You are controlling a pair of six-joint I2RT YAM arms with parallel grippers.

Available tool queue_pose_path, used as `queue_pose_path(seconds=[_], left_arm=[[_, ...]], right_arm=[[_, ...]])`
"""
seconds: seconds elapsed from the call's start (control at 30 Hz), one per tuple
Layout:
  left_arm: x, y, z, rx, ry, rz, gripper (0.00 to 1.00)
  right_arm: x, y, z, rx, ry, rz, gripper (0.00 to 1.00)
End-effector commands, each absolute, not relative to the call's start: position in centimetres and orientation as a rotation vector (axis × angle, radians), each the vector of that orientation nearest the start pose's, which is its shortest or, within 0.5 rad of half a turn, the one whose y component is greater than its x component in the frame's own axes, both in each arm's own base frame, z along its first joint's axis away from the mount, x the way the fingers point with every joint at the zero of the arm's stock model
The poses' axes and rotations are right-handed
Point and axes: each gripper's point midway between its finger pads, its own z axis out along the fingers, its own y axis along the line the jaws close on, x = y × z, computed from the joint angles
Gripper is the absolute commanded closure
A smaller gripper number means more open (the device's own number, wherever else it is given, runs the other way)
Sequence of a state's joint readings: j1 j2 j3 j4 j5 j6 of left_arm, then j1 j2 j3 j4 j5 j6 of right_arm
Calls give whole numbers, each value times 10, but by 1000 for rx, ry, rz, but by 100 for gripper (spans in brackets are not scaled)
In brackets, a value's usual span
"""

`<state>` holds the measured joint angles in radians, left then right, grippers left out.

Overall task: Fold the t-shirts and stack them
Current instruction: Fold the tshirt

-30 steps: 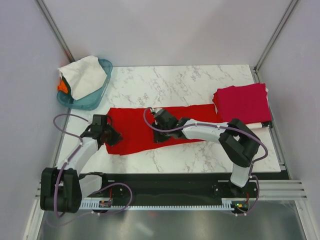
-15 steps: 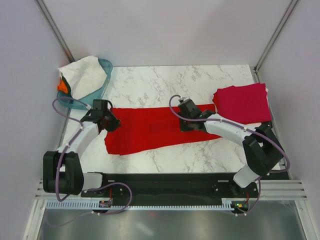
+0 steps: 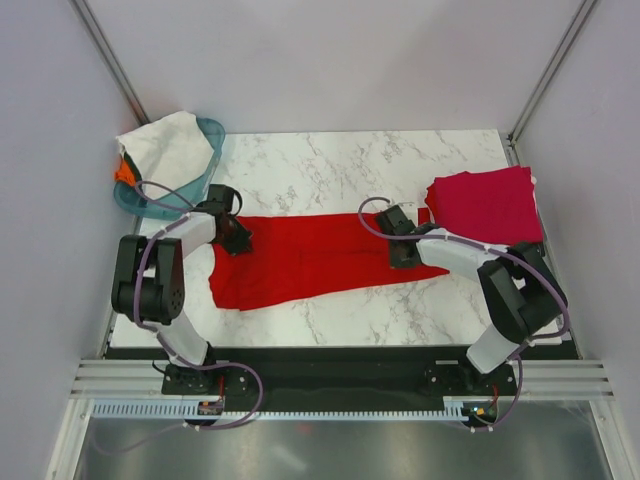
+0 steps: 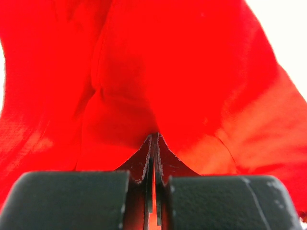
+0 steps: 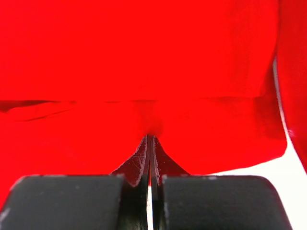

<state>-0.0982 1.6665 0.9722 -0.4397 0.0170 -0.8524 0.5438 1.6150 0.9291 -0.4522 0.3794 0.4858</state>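
Across the desk (image 3: 330, 170) we've the red t-shirt (image 3: 320, 262) lying left-to-right, left hand (image 3: 238, 240) and right hand (image 3: 402, 252) resting shut on it near its ends.

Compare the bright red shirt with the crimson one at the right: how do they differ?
The red shirt lies across the middle of the table as a long flat band; the crimson shirt is a compact folded square at its right edge. The left gripper and right gripper are each resting shut on the red shirt; nothing touches the crimson shirt. Both are plain cloth.
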Motion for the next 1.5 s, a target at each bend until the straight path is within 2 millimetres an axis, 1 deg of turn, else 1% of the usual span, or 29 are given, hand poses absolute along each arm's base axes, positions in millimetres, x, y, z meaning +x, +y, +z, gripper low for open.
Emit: queue_pose_path(seconds=[0.0, 0.03, 0.07, 0.2, 0.3, 0.4, 0.5, 0.53, 0.6, 0.63, 0.7, 0.73, 0.77, 0.8, 0.83, 0.87, 0.9, 0.97, 1.0, 1.03, 1.07, 1.1, 1.2, 1.23, 1.27, 1.3, 1.33, 1.4, 1.47], left_arm=[[362, -70, 18, -1046, 2544, -248, 98], [366, -71, 16, -1043, 2546, -246, 98], [364, -71, 5, -1053, 2573, -227, 98], [373, -70, -3, -1053, 2588, -199, 98], [384, -70, -8, -1041, 2586, -164, 98], [401, -76, -3, -997, 2581, -154, 98], [418, -90, 0, -960, 2579, -189, 98], [430, -99, 0, -931, 2581, -205, 98], [441, -107, -1, -891, 2594, -203, 98], [461, -118, 11, -848, 2565, -229, 98], [472, -136, 2, -812, 2611, -309, 98], [488, -155, 16, -780, 2596, -420, 98], [488, -171, 4, -774, 2643, -503, 98], [493, -180, 3, -765, 2646, -542, 98], [508, -197, 16, -723, 2618, -595, 98], [512, -204, 13, -711, 2620, -609, 98], [513, -216, 0, -709, 2640, -614, 98], [533, -236, 10, -659, 2602, -677, 98], [534, -243, -11, -655, 2633, -686, 98], [549, -259, 4, -620, 2590, -744, 98], [552, -269, 5, -604, 2588, -794, 98], [556, -275, 1, -603, 2588, -817, 98], [576, -292, 0, -594, 2540, -887, 98], [581, -293, 1, -605, 2520, -898, 98], [590, -293, 5, -606, 2478, -904, 98], [594, -294, 8, -607, 2456, -915, 98], [598, -296, 8, -602, 2436, -922, 98], [609, -299, 15, -580, 2379, -961, 98], [616, -305, 32, -533, 2341, -1005, 98]], right_arm=[[304, 120, 16, 55, 2587, -227, 100], [303, 122, 13, 58, 2595, -211, 100], [299, 121, 9, 54, 2606, -213, 100], [286, 123, 1, 48, 2641, -173, 100], [272, 124, -7, 16, 2670, -184, 100], [255, 131, -15, -8, 2694, -197, 100], [235, 154, -16, -51, 2709, -155, 100], [224, 172, -16, -106, 2711, -115, 100], [209, 200, -15, -104, 2728, -14, 100], [195, 223, -13, -176, 2725, 49, 100], [183, 258, -9, -192, 2726, 145, 100], [166, 285, -6, -269, 2725, 230, 100], [163, 310, 3, -284, 2711, 316, 100], [155, 326, 2, -308, 2719, 380, 100], [144, 353, 9, -352, 2706, 513, 100], [141, 368, 17, -358, 2694, 586, 100], [140, 377, 20, -355, 2692, 631, 100], [147, 392, 38, -366, 2637, 705, 100], [149, 395, 46, -378, 2611, 719, 100], [153, 395, 54, -401, 2583, 722, 98], [159, 394, 62, -395, 2554, 718, 92], [164, 391, 78, -381, 2516, 740, 89], [183, 366, 99, -313, 2475, 735, 82], [195, 352, 100, -264, 2473, 713, 82], [199, 339, 97, -244, 2477, 691, 80], [205, 329, 108, -216, 2453, 704, 79], [214, 311, 102, -168, 2463, 669, 78], [224, 293, 110, -135, 2438, 653, 78], [237, 271, 109, -82, 2438, 603, 78]])
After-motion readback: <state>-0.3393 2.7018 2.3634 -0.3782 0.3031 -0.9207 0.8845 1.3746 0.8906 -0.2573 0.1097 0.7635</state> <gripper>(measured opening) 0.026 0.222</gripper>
